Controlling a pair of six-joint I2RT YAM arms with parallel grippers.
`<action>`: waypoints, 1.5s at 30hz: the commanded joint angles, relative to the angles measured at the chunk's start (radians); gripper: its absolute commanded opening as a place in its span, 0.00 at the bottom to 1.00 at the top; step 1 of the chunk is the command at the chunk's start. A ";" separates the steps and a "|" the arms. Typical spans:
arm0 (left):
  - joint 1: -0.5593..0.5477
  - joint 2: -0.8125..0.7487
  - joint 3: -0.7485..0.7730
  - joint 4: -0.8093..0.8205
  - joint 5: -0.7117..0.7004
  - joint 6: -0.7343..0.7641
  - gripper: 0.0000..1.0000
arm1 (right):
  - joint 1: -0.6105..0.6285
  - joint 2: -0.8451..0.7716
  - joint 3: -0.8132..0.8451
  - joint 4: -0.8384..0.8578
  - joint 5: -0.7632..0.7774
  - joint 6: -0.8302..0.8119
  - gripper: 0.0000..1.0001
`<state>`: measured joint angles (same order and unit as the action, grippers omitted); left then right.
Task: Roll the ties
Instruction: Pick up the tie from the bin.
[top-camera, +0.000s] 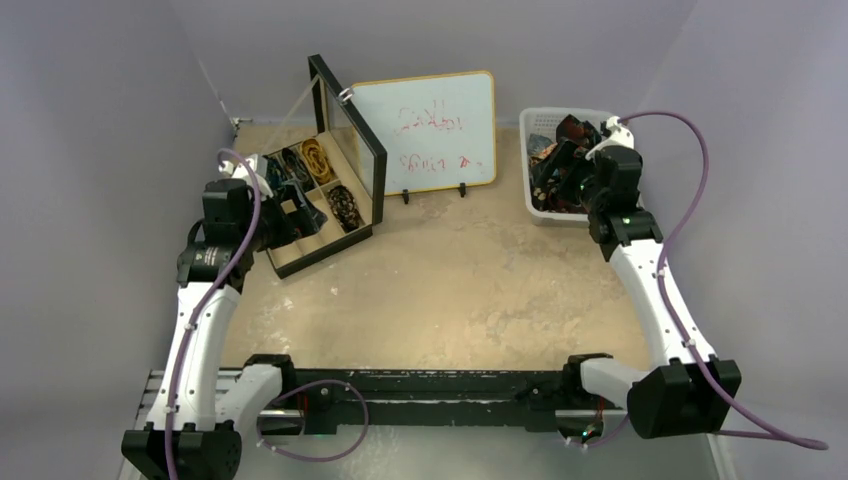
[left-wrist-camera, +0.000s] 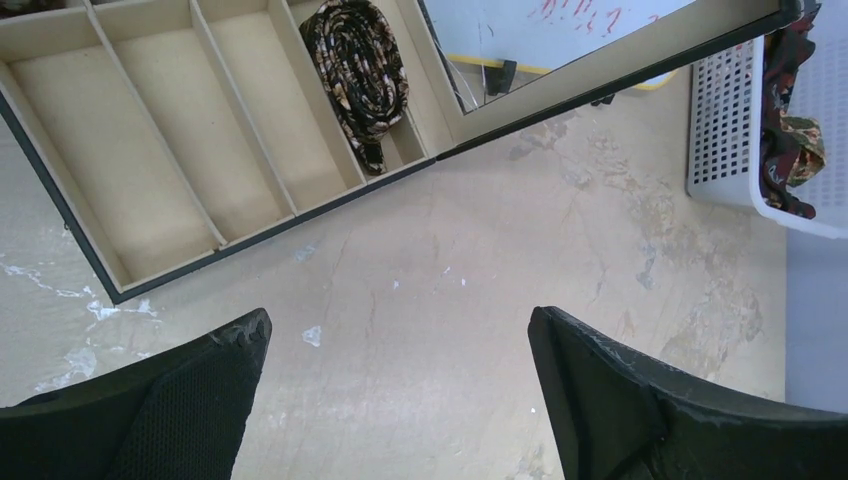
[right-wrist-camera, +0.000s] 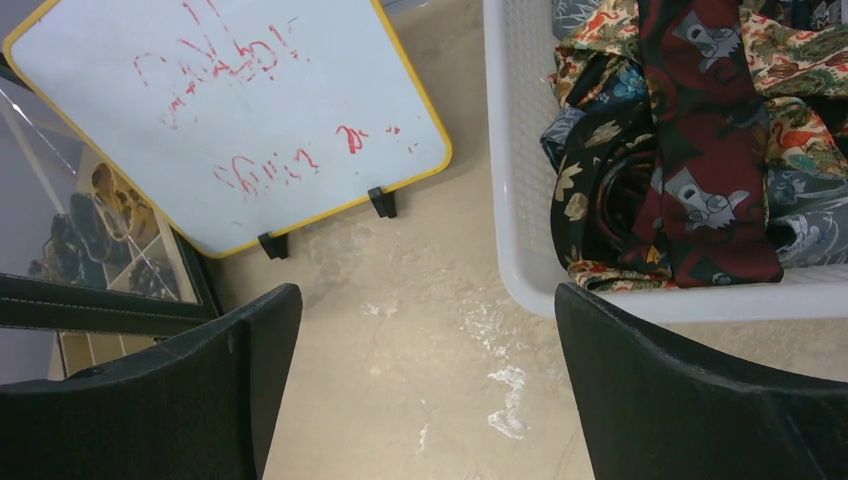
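The open compartment box (top-camera: 310, 200) at the far left of the surface (top-camera: 450, 290) is the best gauge of progress. Several rolled ties (top-camera: 318, 158) already sit in its compartments, among them a gold coil, some dark ones and a floral brown-and-black one (left-wrist-camera: 362, 75) in the end compartment nearest the raised glass lid (top-camera: 350, 140). The left wrist view shows three compartments beside that floral coil with nothing in them. To the right of the box, beyond the whiteboard (top-camera: 430, 130), a white basket (right-wrist-camera: 520, 150) holds a tangled heap of loose ties (right-wrist-camera: 700, 150) in maroon, dark floral and orange prints, none of them rolled. No tie lies spread out between box and basket, so no roll seems to be under way. The left claw (left-wrist-camera: 400, 328) hangs over bare surface just in front of the box, jaws spread wide and empty. The right claw (right-wrist-camera: 428, 300) hovers at the basket's side facing the box, also wide apart and holding nothing. By this showing the job is partly done, with most of the heap left to fetch, roll and stow.
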<state>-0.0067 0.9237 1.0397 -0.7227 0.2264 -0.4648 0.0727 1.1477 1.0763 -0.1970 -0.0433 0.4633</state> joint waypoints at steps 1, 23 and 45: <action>0.005 -0.032 0.007 0.045 -0.010 -0.024 1.00 | -0.001 0.011 0.031 0.008 0.025 0.020 0.99; 0.005 -0.082 -0.197 0.136 0.229 -0.111 1.00 | -0.061 0.439 0.338 -0.025 0.244 0.063 0.93; 0.005 -0.090 -0.346 0.233 0.378 -0.098 0.97 | -0.155 0.733 0.389 -0.075 0.372 -0.014 0.72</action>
<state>-0.0067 0.8303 0.6914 -0.5461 0.5587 -0.5655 -0.0834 1.9320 1.5036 -0.2890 0.2756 0.4675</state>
